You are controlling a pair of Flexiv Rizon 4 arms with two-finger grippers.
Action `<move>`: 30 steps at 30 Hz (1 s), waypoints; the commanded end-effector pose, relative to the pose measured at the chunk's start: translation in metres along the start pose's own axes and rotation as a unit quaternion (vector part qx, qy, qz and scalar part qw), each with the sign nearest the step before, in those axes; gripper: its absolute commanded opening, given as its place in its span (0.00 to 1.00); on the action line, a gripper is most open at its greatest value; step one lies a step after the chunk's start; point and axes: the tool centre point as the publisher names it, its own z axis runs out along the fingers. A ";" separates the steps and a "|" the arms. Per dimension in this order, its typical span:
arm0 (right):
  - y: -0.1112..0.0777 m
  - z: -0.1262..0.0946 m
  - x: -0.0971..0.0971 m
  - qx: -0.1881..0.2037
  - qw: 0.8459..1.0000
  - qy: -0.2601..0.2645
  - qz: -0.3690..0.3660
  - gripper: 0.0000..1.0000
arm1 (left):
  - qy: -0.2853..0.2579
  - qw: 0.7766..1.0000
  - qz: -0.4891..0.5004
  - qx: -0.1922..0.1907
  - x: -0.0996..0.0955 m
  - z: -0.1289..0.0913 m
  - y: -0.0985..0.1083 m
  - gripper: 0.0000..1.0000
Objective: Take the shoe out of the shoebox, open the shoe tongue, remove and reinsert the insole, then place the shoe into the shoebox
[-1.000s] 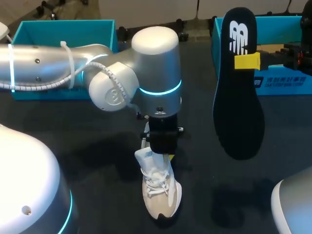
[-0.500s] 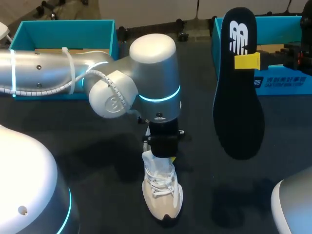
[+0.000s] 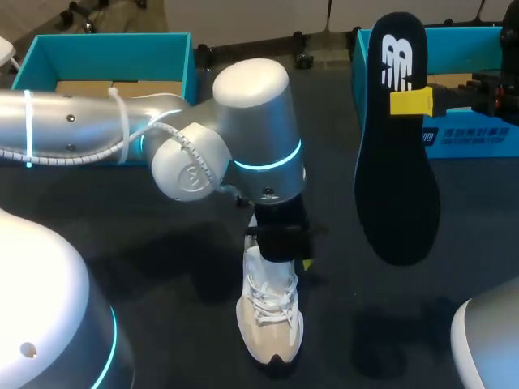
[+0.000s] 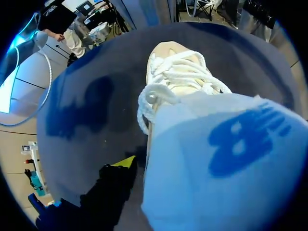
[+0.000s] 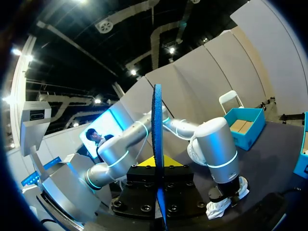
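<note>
**Left gripper [image 3: 280, 243] brought lower and nearer over the shoe [image 3: 272, 320]**

Over the last second the left gripper has been shifted slightly toward the near edge of the table [image 3: 162, 243]. The tongue, seen raised beside it then, is now partly covered in the head view. The shoe has barely been displaced, and the insole [image 3: 396, 146] has been kept in place.

The pale shoe is stood on the dark table, toe toward the near edge, outside both teal boxes. The left box [image 3: 105, 50] is set at the far left and the right box [image 3: 486, 36] at the far right, partly screened by the insole. The shoe's heel end is blocked from the head camera by the bulky left arm [image 3: 251, 121].

In the left wrist view the tongue [image 4: 226, 159] is seen just beside the gripper, with the laces [image 4: 178, 67] ahead. The tongue is being let go.

The black insole is held upright above the table, clamped between the fingers of the right gripper [image 3: 409, 103], well apart from the shoe.
</note>
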 end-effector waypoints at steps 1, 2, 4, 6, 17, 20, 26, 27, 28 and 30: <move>0.003 0.002 -0.002 0.003 1.000 0.001 0.001 0.00 | -0.018 1.000 -0.004 -0.008 0.007 -0.013 0.000 1.00; 0.003 0.002 -0.002 0.003 1.000 0.001 0.001 0.00 | -0.026 1.000 -0.004 -0.014 0.007 -0.018 0.001 1.00; 0.003 0.002 -0.002 0.003 1.000 0.001 0.001 0.00 | -0.046 0.999 -0.009 -0.020 0.008 -0.030 0.004 1.00; 0.003 0.002 -0.002 0.003 1.000 0.001 0.001 0.00 | -0.063 0.998 -0.014 -0.027 0.008 -0.041 0.007 1.00; 0.003 0.002 -0.002 0.003 1.000 0.001 0.001 0.00 | -0.282 0.957 -0.029 -0.068 0.006 -0.139 0.012 1.00; 0.003 0.002 -0.002 0.003 1.000 0.001 0.001 0.00 | -0.335 0.939 -0.030 -0.075 0.007 -0.161 0.014 1.00; 0.003 0.002 -0.002 0.003 1.000 0.001 0.001 0.00 | -0.417 0.903 -0.029 -0.097 0.006 -0.193 0.019 1.00; 0.003 0.002 -0.002 0.003 1.000 0.001 0.001 0.00 | -0.432 0.896 -0.029 -0.102 0.005 -0.199 0.020 1.00; 0.003 0.002 -0.002 0.003 1.000 0.001 0.001 0.00 | -0.447 0.888 -0.029 -0.104 0.005 -0.206 0.021 1.00; 0.003 0.002 -0.002 0.003 1.000 0.001 0.001 0.00 | -0.466 0.878 -0.026 -0.107 0.005 -0.217 0.019 1.00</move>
